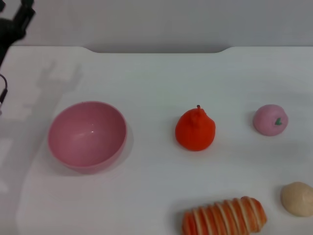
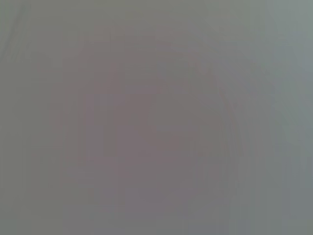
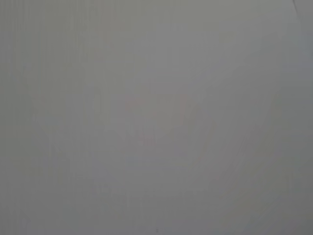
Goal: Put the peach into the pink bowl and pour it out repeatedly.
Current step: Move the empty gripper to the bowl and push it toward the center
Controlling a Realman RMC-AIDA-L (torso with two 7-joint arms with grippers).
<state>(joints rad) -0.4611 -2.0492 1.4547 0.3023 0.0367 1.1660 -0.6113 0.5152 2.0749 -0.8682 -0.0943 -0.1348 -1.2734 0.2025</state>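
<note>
The peach (image 1: 270, 119), small, pale pink and marked with a tiny green leaf, lies on the white table at the right. The pink bowl (image 1: 87, 135) stands upright and empty at the left, far from the peach. My left gripper (image 1: 14, 19) shows only as a dark shape at the far left corner, raised well behind the bowl and away from it. My right gripper is out of view. Both wrist views show only a blank grey surface.
An orange-red pear-shaped fruit (image 1: 195, 129) stands between bowl and peach. A striped orange bread-like toy (image 1: 225, 216) lies at the front, with a beige ball (image 1: 297, 198) to its right. The table's far edge (image 1: 156, 50) has a notch.
</note>
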